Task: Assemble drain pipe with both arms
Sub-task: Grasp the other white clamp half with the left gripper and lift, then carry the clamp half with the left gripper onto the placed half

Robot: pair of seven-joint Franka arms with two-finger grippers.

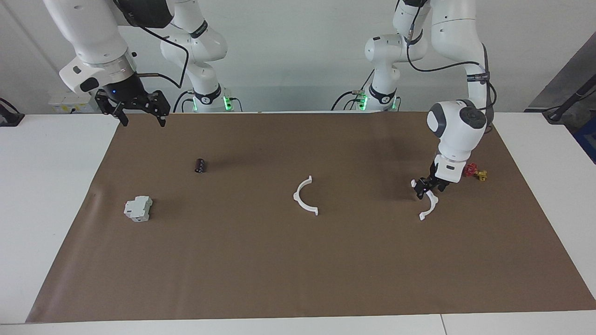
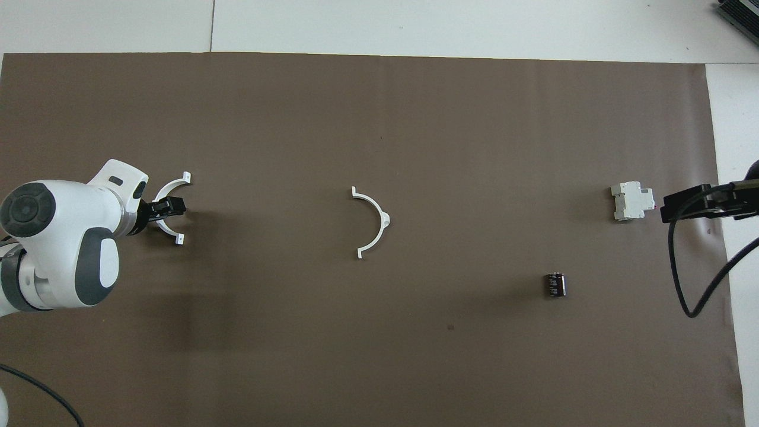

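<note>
Left gripper (image 1: 429, 190) clenching on half-ring (image 1: 429, 204); second half-ring (image 1: 305, 196) lying mid-desk, toward right arm; right gripper (image 1: 138, 113) waiting, released, aloft.

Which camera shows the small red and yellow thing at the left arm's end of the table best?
The facing view. There the red and yellow piece sits in the open on the brown mat, beside the left gripper. In the overhead view the left arm's white body covers that spot, so it does not show.
</note>
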